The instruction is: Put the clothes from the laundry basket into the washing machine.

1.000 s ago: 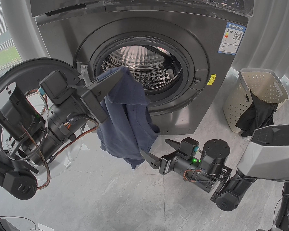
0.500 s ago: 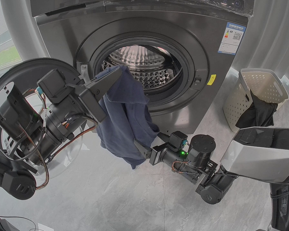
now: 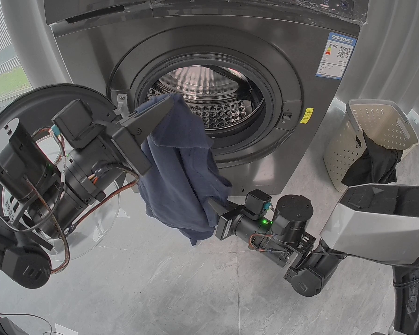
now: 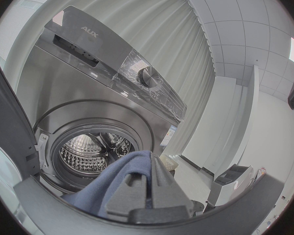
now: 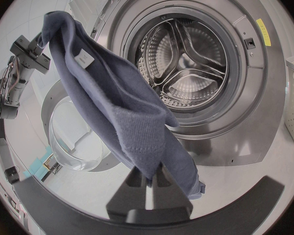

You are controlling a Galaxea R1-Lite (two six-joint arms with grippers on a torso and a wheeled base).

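Blue garment (image 3: 184, 164) hangs lengthwise before the washing machine's open drum (image 3: 205, 91), top edge pinched tight in the left gripper (image 3: 167, 104) fingers, a lower fold clamped by the right gripper (image 3: 213, 207); the opening lies just behind the cloth, nearest its upper, left-held end

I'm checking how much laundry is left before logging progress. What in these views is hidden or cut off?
Head view: laundry basket floor, hidden by its own wall and the black garment draped over its rim.
Head view: drum's lower left, behind the blue garment.
Head view: washing machine's top, cut off by the upper edge.
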